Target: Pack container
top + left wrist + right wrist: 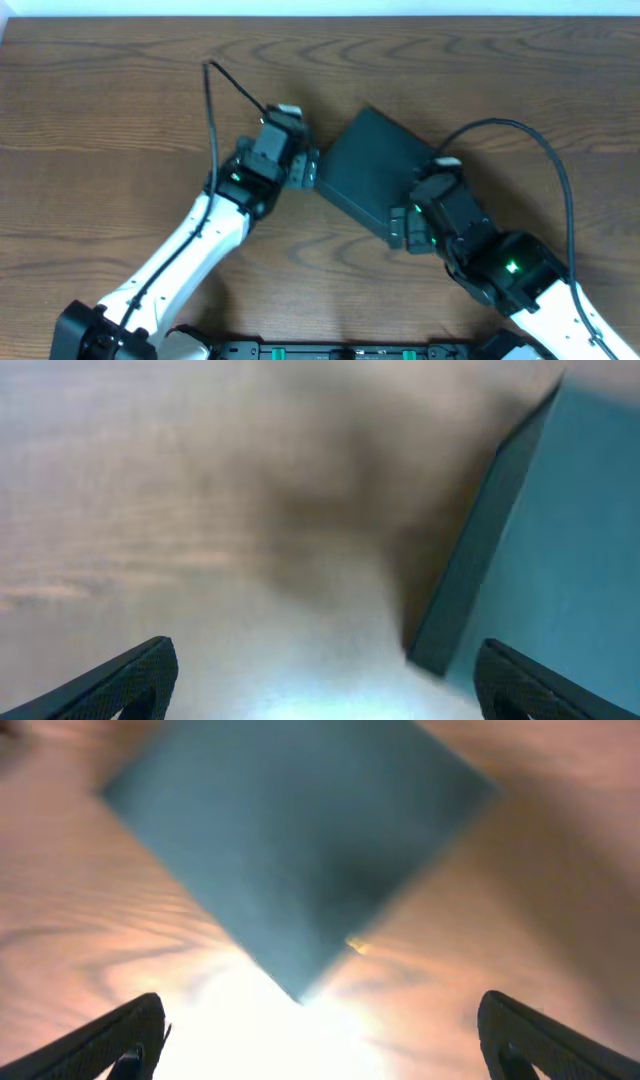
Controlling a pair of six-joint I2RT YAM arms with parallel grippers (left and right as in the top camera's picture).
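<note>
The dark teal-green container lies on the wooden table with its lid shut, turned so one corner points toward the front. My left gripper is open and empty right at the container's left corner; in the left wrist view the container fills the right side and the gripper straddles its near corner. My right gripper is open and empty over the container's front corner; in the right wrist view the container lies ahead of the gripper.
The wooden table spreads to the left and back. A black cable runs from the left arm, another loops from the right arm. A black rail lies along the front edge.
</note>
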